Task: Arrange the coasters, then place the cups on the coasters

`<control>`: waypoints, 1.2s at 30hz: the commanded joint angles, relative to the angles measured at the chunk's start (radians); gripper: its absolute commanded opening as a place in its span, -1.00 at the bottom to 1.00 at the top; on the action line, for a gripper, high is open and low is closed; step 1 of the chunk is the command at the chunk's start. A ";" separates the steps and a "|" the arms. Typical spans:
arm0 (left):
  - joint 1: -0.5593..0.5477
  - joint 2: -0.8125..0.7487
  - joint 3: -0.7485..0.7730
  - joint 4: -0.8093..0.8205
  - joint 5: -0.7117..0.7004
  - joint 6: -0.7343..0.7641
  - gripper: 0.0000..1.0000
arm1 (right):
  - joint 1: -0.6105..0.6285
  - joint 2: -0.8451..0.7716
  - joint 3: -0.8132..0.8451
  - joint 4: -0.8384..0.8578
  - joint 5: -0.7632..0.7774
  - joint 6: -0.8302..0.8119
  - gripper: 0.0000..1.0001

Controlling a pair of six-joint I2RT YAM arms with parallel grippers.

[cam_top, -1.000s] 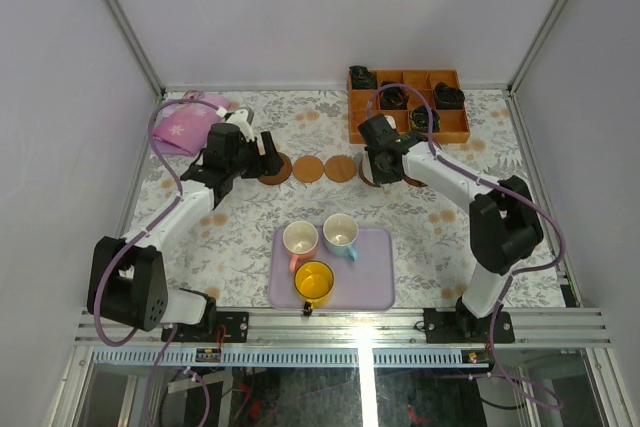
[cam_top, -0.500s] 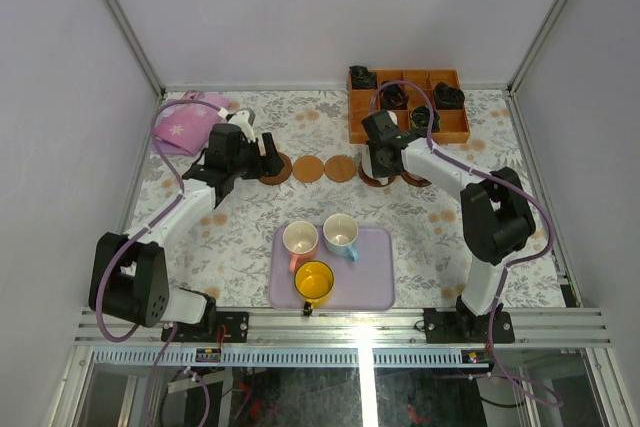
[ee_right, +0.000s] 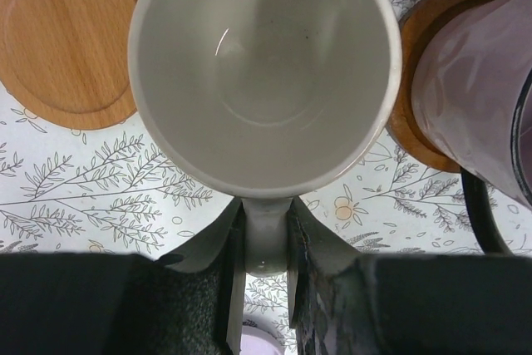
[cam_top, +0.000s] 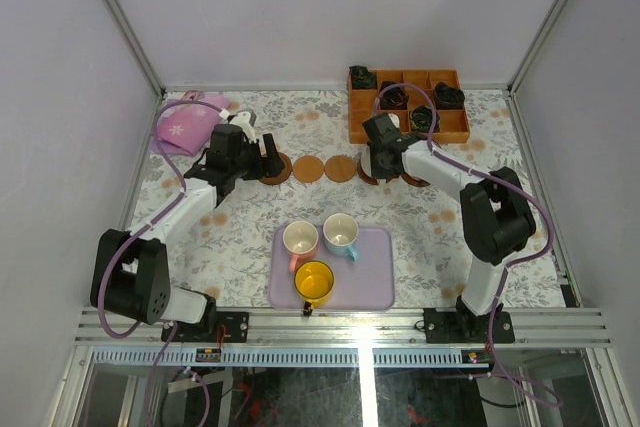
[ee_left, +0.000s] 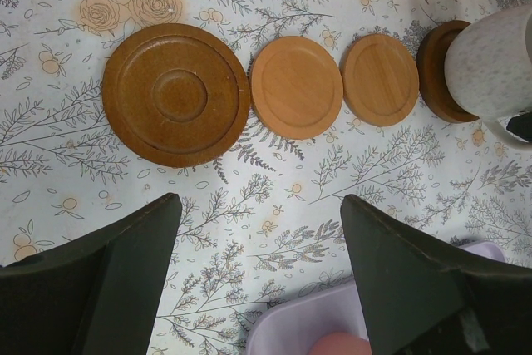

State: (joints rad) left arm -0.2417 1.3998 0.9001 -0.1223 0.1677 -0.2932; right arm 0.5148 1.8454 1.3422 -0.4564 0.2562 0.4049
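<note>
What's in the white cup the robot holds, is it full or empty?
Empty. The right wrist view looks straight down into the white cup and shows only its bare inside.

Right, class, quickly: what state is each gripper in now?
Left gripper: open, holding nothing.
Right gripper: closed on the handle of the cream-white cup.

A ringed dark coaster [ee_left: 176, 95], two pale coasters [ee_left: 297, 86] [ee_left: 381, 79] and a fourth coaster [ee_left: 431, 68] are laid in a row. The white cup [ee_right: 264, 72] is held by its handle over the fourth; the purple cup [ee_right: 470, 81] is stood on a fifth coaster [ee_right: 409, 139]. The yellow cup [cam_top: 314, 281], pink-handled cup [cam_top: 300, 239] and blue cup [cam_top: 340, 232] are seen on the tray [cam_top: 378, 292].
</note>
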 commanded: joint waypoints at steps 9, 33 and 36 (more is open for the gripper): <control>0.002 0.009 0.011 0.022 0.002 0.015 0.56 | -0.004 -0.072 -0.089 0.029 -0.051 0.080 -0.20; 0.001 0.012 0.030 0.023 0.015 0.020 0.56 | 0.128 -0.448 -0.138 -0.064 -0.051 -0.017 0.69; 0.000 0.012 0.031 0.019 0.021 0.022 0.56 | 0.186 -0.505 -0.172 -0.080 -0.095 -0.039 0.70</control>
State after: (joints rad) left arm -0.2417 1.4075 0.9012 -0.1230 0.1688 -0.2932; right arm 0.6338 1.4193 1.2072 -0.5190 0.2169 0.4232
